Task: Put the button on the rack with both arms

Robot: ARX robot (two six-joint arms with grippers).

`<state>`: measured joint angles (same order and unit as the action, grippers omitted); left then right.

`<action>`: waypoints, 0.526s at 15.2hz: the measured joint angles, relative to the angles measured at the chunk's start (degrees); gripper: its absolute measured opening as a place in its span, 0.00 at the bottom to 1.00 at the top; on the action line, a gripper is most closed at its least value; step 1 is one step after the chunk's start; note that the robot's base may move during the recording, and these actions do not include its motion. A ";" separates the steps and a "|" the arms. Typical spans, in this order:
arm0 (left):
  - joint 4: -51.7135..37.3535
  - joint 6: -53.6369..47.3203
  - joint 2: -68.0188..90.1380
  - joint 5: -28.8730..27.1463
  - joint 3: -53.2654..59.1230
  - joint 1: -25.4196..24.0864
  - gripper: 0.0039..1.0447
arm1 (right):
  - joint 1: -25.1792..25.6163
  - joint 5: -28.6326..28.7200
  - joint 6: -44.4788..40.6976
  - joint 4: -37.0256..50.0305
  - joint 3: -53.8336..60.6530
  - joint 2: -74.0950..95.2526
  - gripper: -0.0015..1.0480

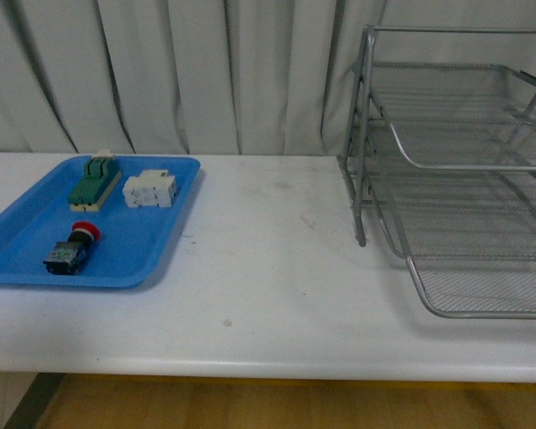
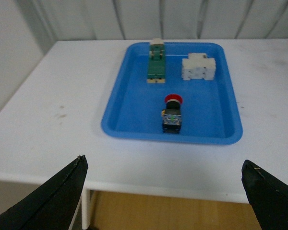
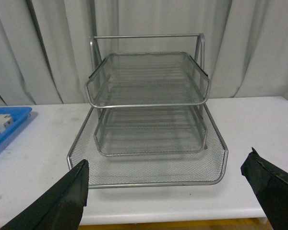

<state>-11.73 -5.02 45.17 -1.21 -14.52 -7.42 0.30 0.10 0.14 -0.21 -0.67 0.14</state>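
Note:
The button [image 1: 72, 249] [image 2: 173, 112], red cap and dark block body, lies on its side in the near part of a blue tray [image 1: 152, 255] [image 2: 120, 120] at the table's left. The rack [image 1: 464, 170] [image 3: 149, 110], a silver wire-mesh two-tier tray, stands at the right. My left gripper [image 2: 163, 165] is open, held back over the table's front edge, well short of the button. My right gripper [image 3: 165, 167] is open too, facing the rack's lowest shelf with nothing between its fingers. Neither arm appears in the front view.
A green-topped switch block [image 1: 95, 181] [image 2: 156, 67] and a white block [image 1: 150, 189] [image 2: 198, 68] sit at the far end of the blue tray. Grey curtains hang behind the white table [image 1: 268, 268]. The table's front edge runs close to both grippers.

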 joint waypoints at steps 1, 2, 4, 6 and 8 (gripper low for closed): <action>-3.56 -2.32 11.32 3.52 -4.59 -0.42 0.94 | 0.00 -0.02 0.00 -0.02 0.00 0.00 0.94; -5.14 -3.61 20.57 5.16 -8.50 -1.03 0.94 | 0.00 -0.07 0.00 -0.04 0.00 0.00 0.94; -2.43 -5.62 37.75 7.50 -18.43 -1.62 0.94 | 0.00 -0.09 0.00 -0.02 0.00 0.00 0.94; 1.55 -5.95 56.96 8.09 -34.69 -0.85 0.94 | 0.00 -0.09 0.00 -0.02 0.00 0.00 0.94; 11.47 -5.51 72.74 9.33 -53.46 -0.24 0.94 | 0.00 -0.09 0.00 0.00 0.00 0.00 0.94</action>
<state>-0.25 -10.52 117.91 8.12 -67.99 -7.66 0.30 0.01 0.14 -0.21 -0.67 0.14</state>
